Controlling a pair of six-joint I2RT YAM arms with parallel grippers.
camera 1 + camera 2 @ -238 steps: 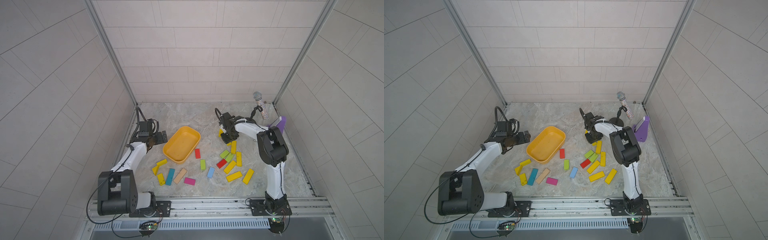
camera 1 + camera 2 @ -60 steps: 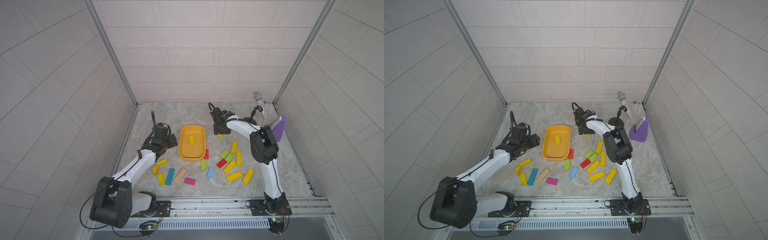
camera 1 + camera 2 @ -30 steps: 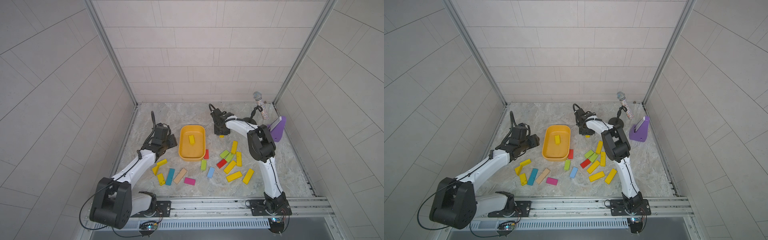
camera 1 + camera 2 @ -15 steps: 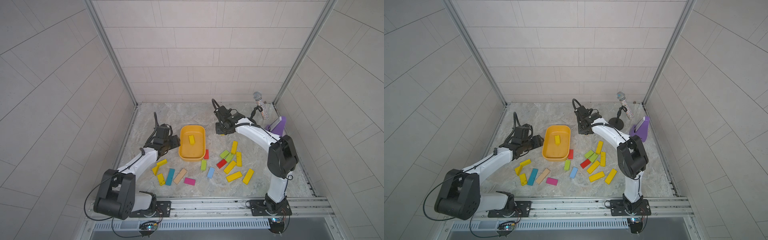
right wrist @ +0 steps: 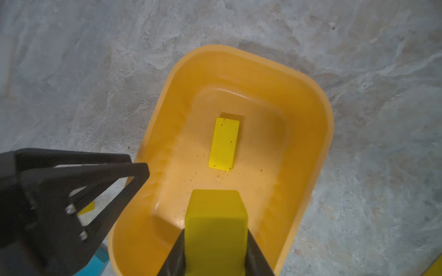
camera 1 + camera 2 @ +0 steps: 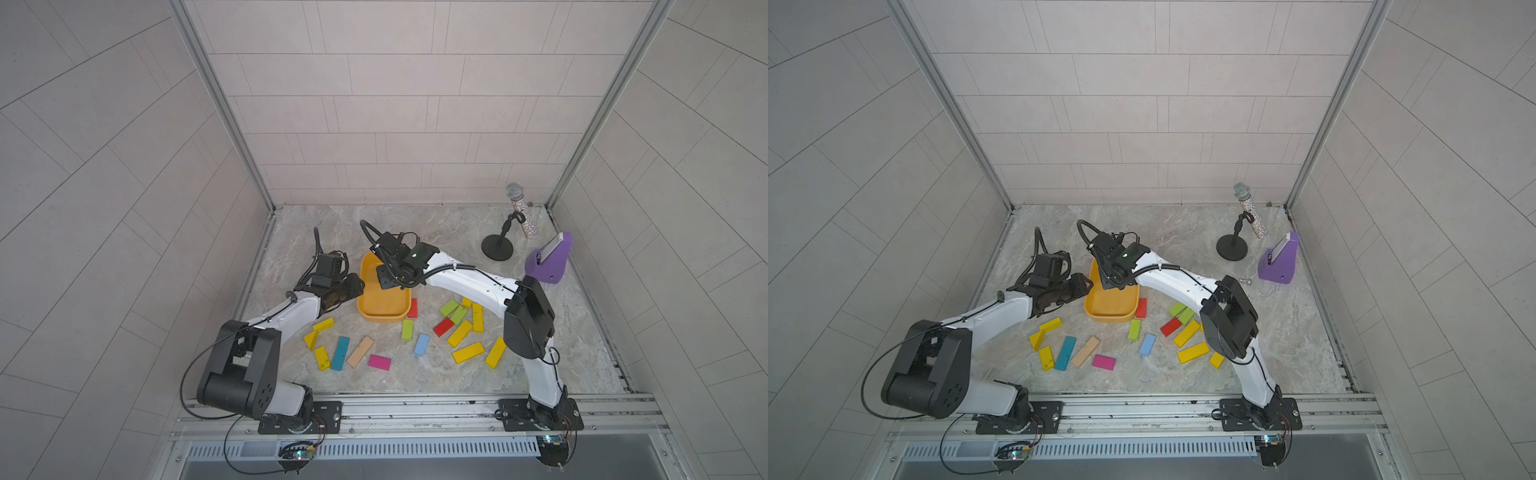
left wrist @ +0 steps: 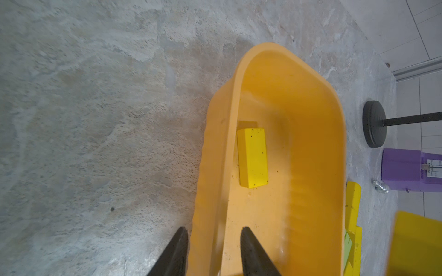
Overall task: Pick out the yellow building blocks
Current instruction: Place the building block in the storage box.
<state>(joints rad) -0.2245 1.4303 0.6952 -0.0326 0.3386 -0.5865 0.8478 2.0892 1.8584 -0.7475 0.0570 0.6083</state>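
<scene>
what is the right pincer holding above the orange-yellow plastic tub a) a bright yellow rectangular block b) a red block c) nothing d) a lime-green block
a: the right wrist view shows the right pincer shut on a bright yellow rectangular block above the orange-yellow plastic tub.

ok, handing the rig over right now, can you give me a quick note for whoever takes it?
Right gripper: shut on a yellow block, above the orange tub.
Left gripper: straddles the tub's rim; clamped or not, unclear.
Done: one other yellow block lies in the tub.
Left: drop the held one, then about eight on the table: left cluster of three, right cluster of five.
</scene>
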